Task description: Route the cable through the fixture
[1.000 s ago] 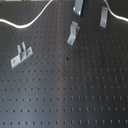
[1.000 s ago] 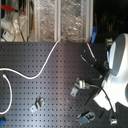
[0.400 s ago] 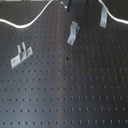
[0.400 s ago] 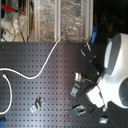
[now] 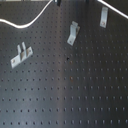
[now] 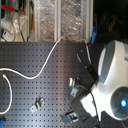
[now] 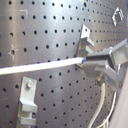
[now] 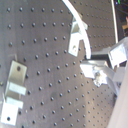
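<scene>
Hand (image 7: 89, 61) is closed on the end of the white cable (image 7: 40, 67), as the first wrist view shows. The cable trails in a long curve across the black pegboard bench (image 5: 75, 95). The narrow strip fixture (image 5: 104, 16) stands upright near the bench's far edge, just beside the cable's run.

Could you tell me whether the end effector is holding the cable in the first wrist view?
Yes, the end effector is closed on the end of the white cable, which stretches away from it across the pegboard.
</scene>
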